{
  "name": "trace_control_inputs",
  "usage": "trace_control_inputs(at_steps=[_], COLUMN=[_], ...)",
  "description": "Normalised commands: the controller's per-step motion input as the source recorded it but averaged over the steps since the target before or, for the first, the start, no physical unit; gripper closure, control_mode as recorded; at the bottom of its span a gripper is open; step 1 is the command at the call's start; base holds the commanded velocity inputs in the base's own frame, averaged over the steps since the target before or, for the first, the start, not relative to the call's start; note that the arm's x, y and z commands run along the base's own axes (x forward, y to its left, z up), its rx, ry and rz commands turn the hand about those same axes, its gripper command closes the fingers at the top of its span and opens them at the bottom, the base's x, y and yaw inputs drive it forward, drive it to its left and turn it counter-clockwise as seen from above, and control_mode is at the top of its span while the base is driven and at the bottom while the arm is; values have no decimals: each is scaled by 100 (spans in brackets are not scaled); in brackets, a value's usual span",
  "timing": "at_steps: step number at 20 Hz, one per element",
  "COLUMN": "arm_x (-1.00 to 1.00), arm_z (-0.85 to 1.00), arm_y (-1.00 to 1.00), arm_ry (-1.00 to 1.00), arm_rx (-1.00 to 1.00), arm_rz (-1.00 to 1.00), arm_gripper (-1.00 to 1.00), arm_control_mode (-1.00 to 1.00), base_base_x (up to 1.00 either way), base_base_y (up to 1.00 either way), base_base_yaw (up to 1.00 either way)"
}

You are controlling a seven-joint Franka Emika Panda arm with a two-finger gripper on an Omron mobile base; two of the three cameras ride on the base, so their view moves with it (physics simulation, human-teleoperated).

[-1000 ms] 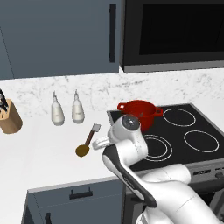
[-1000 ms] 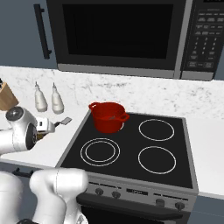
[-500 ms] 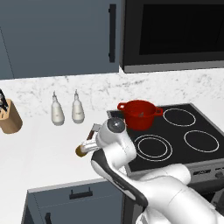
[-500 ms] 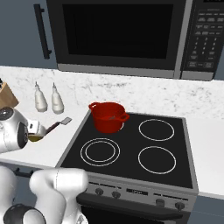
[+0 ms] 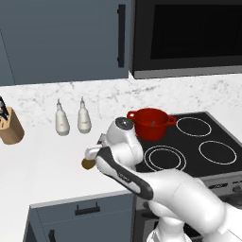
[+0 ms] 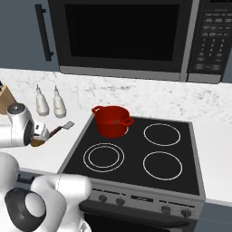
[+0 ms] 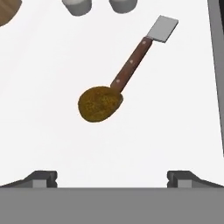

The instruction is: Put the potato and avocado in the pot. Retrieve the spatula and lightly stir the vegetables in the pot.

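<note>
The ochre potato [image 7: 99,103] lies on the white counter, touching the end of the spatula's [image 7: 133,61] reddish-brown handle; its grey blade [image 7: 162,29] points away. My gripper [image 7: 112,176] hovers above the potato, open, its fingertips [image 7: 42,176] wide apart with nothing between them. From the left base view the hand [image 5: 93,153] covers only the potato's upper edge. The right base view has the gripper [image 6: 40,132] over the potato [image 6: 36,142], with the spatula [image 6: 61,128] beside it. The red pot [image 5: 150,124] [image 6: 111,120] stands on the rear left burner. The avocado is hidden.
Two white bottles [image 5: 61,122] [image 5: 83,120] stand at the back wall behind the potato, and a wooden knife block [image 5: 10,126] sits far left. The black stove [image 6: 136,154] begins just right of the spatula. A small light thing shows inside the pot; I cannot tell what.
The arm has swung left from the stove's edge out over the counter, bringing the hand above the potato. The jaws stayed open.
</note>
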Motion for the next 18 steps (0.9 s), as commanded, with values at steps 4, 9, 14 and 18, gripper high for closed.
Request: trace_control_inputs(at_steps=[4, 9, 14, 18], arm_x=[16, 23, 28, 30], arm_z=[-21, -12, -18, -23], arm_y=[49, 28, 0, 1], arm_ry=[6, 1, 3, 6], arm_rx=[0, 0, 0, 0], arm_rz=[-6, -14, -14, -8], arm_gripper=[-100, -100, -100, -100], arm_control_mode=[-100, -100, -100, -100], base_base_x=[0, 0, 0, 0], base_base_y=[0, 0, 0, 0], base_base_yaw=[0, 0, 0, 0])
